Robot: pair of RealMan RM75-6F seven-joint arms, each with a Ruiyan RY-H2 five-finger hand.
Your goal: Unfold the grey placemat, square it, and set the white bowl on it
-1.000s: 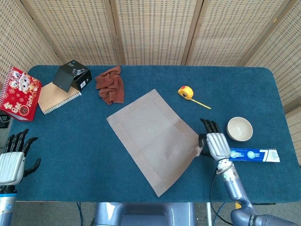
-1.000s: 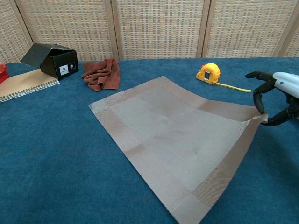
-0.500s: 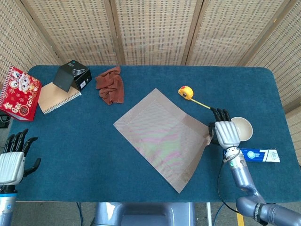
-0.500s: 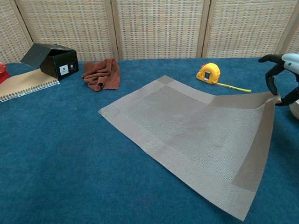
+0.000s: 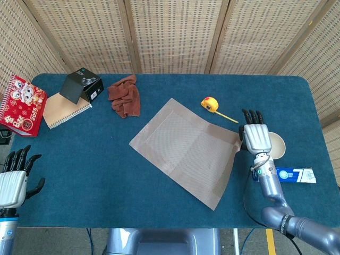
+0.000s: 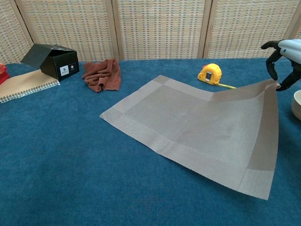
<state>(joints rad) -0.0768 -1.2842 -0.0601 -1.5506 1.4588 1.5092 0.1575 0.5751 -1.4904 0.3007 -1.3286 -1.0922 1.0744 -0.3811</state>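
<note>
The placemat (image 5: 190, 150) lies open at the middle of the table (image 5: 106, 175), one corner lifted at centre right, where the right hand (image 5: 256, 137) pinches it. The bowl (image 5: 278, 146) sits just right of that hand, a tube (image 5: 292, 175) below it. A tape measure (image 5: 210, 103) lies above the mat, a cloth (image 5: 125, 95) to its upper left. A box (image 5: 81, 85) rests on a notebook (image 5: 64, 110) at upper left, beside a calendar (image 5: 21, 104). The left hand (image 5: 14, 180) hangs at lower left.

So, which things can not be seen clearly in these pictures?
- white bowl: head view, right hand covers its left side; chest view, cut by the right edge.
- left hand: absent from chest view.
- toothpaste box: print too small to read.
</note>
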